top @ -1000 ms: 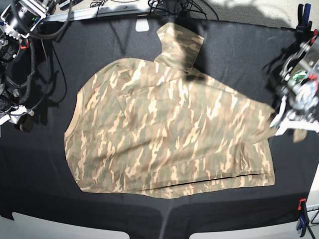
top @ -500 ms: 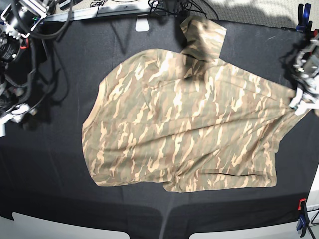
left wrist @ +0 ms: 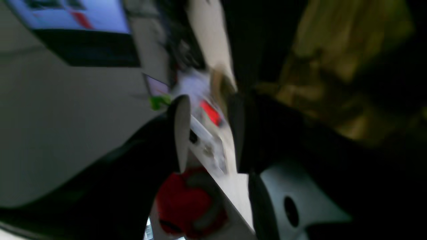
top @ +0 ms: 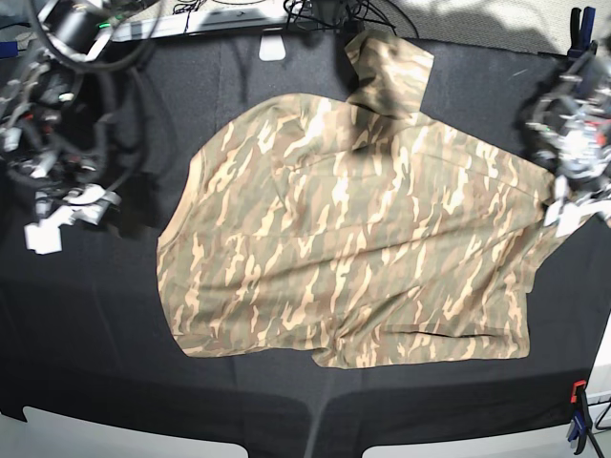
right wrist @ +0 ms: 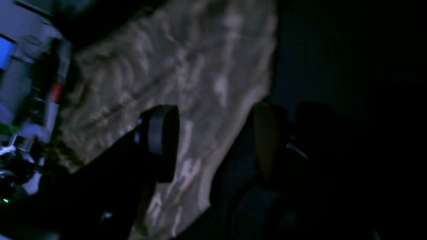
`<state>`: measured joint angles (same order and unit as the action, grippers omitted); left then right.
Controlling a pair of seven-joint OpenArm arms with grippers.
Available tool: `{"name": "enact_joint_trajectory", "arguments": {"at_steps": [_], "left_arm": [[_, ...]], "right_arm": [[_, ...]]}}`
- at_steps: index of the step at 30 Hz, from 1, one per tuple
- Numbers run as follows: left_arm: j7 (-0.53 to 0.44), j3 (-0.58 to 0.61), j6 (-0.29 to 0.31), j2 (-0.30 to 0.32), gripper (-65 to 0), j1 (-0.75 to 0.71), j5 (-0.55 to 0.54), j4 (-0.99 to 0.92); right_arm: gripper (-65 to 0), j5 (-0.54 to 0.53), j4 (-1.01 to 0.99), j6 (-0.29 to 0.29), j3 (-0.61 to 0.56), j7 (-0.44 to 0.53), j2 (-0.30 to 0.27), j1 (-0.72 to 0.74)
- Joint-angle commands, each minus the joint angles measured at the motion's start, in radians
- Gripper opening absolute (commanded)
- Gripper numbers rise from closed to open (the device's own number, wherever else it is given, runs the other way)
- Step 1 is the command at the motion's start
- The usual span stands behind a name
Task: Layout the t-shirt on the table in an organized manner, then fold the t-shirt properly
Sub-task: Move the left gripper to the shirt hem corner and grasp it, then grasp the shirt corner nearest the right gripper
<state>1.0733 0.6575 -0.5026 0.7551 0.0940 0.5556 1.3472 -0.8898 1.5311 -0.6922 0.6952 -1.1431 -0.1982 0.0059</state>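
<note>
- Evidently the laying-out step: the shirt [top: 353,239] lies spread but skewed on the table [top: 95,334].
- Both pincers, left [left wrist: 206,130] and right [right wrist: 213,143], gape empty beside the shirt.
- Next: regrip an edge and square it.

black-draped table [top: 95,324], camouflage t-shirt [top: 353,258] spread flat

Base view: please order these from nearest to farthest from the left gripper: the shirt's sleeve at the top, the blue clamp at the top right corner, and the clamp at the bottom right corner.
Measured from the left gripper, at the right edge:
1. Blue clamp, top right corner, above the gripper.
2. Bottom clamp, bottom right corner, below the gripper.
3. Sleeve, top centre, to the gripper's left.
The first two are fairly close to call.
</note>
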Motion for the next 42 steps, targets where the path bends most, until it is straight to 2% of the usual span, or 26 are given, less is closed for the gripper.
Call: {"name": "enact_joint_trajectory", "arguments": {"at_steps": [1, 5, 10, 15, 19, 20, 23, 28, 35, 42], "left_arm": [[0.003, -0.010, -0.027, 0.006, -44.5, 0.017, 0.033, 0.018], [-0.001, -0.010, -0.030, -0.030, -44.5, 0.017, 0.047, 0.051], [-0.031, -0.010, -0.056, -0.032, -44.5, 0.017, 0.046, 0.119], [-0.034, -0.010, -0.056, -0.032, -44.5, 0.017, 0.046, 0.162], [-0.034, -0.010, -0.056, -0.031, -44.5, 0.017, 0.046, 0.165], [-0.034, -0.010, -0.056, -0.031, -44.5, 0.017, 0.045, 0.165], [-0.034, -0.010, -0.056, -0.031, -44.5, 0.017, 0.046, 0.165], [-0.034, -0.010, -0.056, -0.031, -44.5, 0.017, 0.046, 0.165], [-0.041, -0.010, -0.056, -0.031, -44.6, 0.017, 0.045, 0.165], [-0.042, -0.010, -0.056, -0.031, -44.6, 0.017, 0.042, 0.165]], "right_arm": [[-30.5, -0.014, 0.015, -0.006, 0.003, 0.021, -0.001, 0.012], [-30.5, 0.060, 0.015, -0.006, 0.003, 0.021, 0.064, 0.013], [-30.5, 0.136, 0.015, -0.006, -0.003, 0.028, 0.150, 0.013], [-30.6, 0.285, 0.015, -0.006, -0.065, 0.053, 0.204, 0.010], [-31.3, 0.361, 0.015, -0.006, -0.080, 0.095, 0.244, 0.010], [-32.3, 0.384, 0.015, 0.000, -0.080, 0.105, 0.254, 0.010], [-33.6, 0.472, 0.015, 0.076, -0.079, 0.104, 0.288, 0.009], [-33.6, 0.525, 0.015, 0.083, -0.079, 0.103, 0.345, 0.007], [-33.6, 0.529, 0.117, 0.063, -0.079, 0.098, 0.348, 0.007], [-33.6, 0.594, 0.212, 0.080, -0.079, 0.094, 0.345, -0.013]]}}
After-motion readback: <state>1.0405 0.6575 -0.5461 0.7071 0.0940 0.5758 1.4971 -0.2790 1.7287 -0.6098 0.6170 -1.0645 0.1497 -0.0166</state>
